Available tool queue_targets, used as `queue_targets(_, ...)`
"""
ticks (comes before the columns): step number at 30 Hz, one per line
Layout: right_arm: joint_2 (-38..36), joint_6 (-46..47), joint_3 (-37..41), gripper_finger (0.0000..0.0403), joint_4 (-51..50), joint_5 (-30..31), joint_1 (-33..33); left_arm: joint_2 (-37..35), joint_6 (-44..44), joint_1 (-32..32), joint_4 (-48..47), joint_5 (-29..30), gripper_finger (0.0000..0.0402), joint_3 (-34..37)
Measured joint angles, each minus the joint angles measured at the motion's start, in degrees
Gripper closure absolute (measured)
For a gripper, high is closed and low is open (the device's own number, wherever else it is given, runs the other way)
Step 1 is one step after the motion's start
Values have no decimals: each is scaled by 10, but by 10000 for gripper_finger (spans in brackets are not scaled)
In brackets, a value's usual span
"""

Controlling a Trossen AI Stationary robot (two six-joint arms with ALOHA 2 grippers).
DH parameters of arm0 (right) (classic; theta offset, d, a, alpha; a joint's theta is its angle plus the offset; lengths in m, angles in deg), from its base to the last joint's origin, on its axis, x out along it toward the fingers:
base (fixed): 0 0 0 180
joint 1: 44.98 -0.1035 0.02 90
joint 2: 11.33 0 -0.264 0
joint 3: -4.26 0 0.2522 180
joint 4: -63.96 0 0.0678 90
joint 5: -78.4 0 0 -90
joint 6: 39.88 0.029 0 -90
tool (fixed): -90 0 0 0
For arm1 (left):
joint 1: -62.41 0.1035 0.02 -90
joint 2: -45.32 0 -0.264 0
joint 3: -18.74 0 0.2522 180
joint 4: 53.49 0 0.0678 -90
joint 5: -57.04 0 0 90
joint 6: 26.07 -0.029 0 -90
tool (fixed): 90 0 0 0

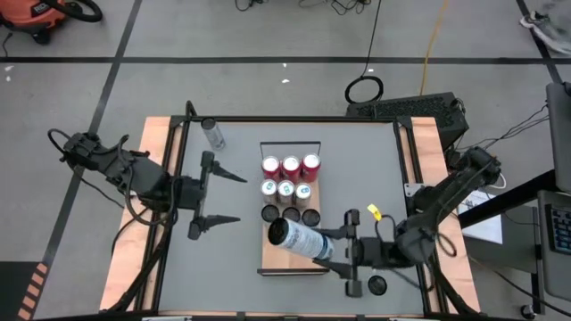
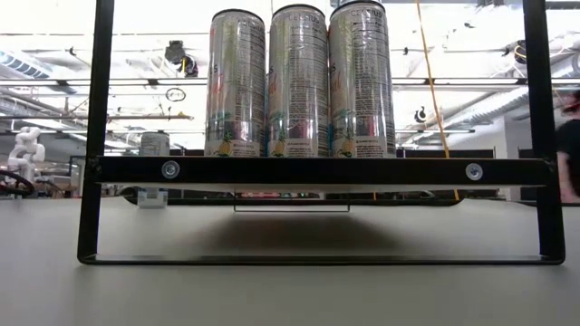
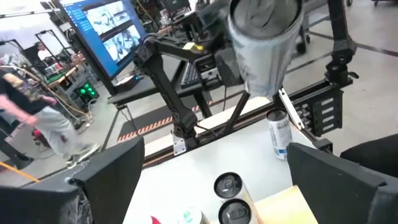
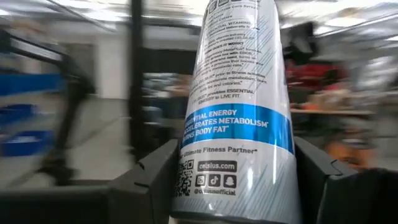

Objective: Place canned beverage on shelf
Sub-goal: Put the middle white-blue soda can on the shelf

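The shelf (image 1: pixel 268 260) is a light-wood board at the table's middle, with three rows of three standing cans (image 1: pixel 290 189) on it. In the low view it is a raised board (image 2: pixel 317 170) in a black frame, carrying three tall cans (image 2: pixel 299 81). My right gripper (image 1: pixel 343 250) is shut on a white and blue can (image 1: pixel 299 238), which lies almost level above the shelf's near part. The same can shows in the left wrist view (image 3: pixel 264 43). My left gripper (image 1: pixel 227 196) stands open left of the shelf, with nothing between its fingers. My right gripper pinches the can's side wall near its bottom end (image 4: pixel 186 186) between its two fingers (image 4: pixel 155 177). The fingers come about level from the table's right and lie along the can. The can sticks out past them toward the table's left, lifted clear of the shelf.
A lone can (image 1: pixel 212 134) stands on the table at the far left. A dark-topped can (image 1: pixel 377 285) stands near the front edge beside my right arm. A small yellow tag hangs on my right arm's cable. A black frame (image 1: pixel 290 119) rims the table.
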Motion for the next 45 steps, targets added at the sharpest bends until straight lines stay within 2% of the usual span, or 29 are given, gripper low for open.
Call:
queue_targets(3,-34,54,0,207,-57,-74,16,0,-7,-5,8,-5,6,0)
queue_targets(9,-70,124,0,207,-166,-226,75,2,-66,-18,45,-54,6,0)
queue_targets(13,-50,146,0,205,-139,-330,124,14,-124,-22,43,-80,6,0)
queue_targets(18,-26,205,0,203,-110,-410,185,42,-173,-22,45,-90,6,0)
queue_targets(24,-7,241,0,203,-108,-414,215,67,-204,-22,43,-32,6,0)
queue_targets(32,-2,251,0,202,-119,-421,232,72,-205,-22,28,-31,11,0)
queue_targets(37,-2,251,0,202,-120,-451,239,72,-181,-22,10,-35,53,0)
queue_targets(45,-2,253,0,202,-135,-455,249,72,-181,-21,-5,-34,138,0)
